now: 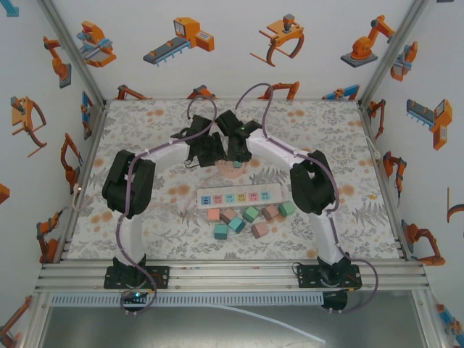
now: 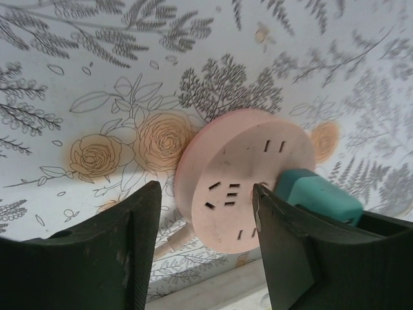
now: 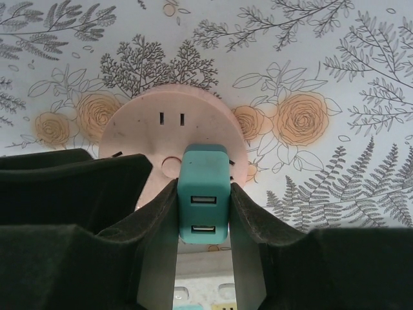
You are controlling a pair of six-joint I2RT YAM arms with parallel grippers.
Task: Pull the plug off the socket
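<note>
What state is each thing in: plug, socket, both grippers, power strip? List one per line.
teal plug, seated in the socket, gripped.
pink socket, lying flat, plug in it.
right gripper, shut on the plug.
left gripper, open, jaws near the socket.
power strip, lying flat, outlets free.

Pink socket mostly hidden beneath both wrists overhead; prongs of the teal plug unseen.

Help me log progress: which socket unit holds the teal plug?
The round pink socket: the teal plug sits in its face. The long white strip in front of it carries none.
</note>
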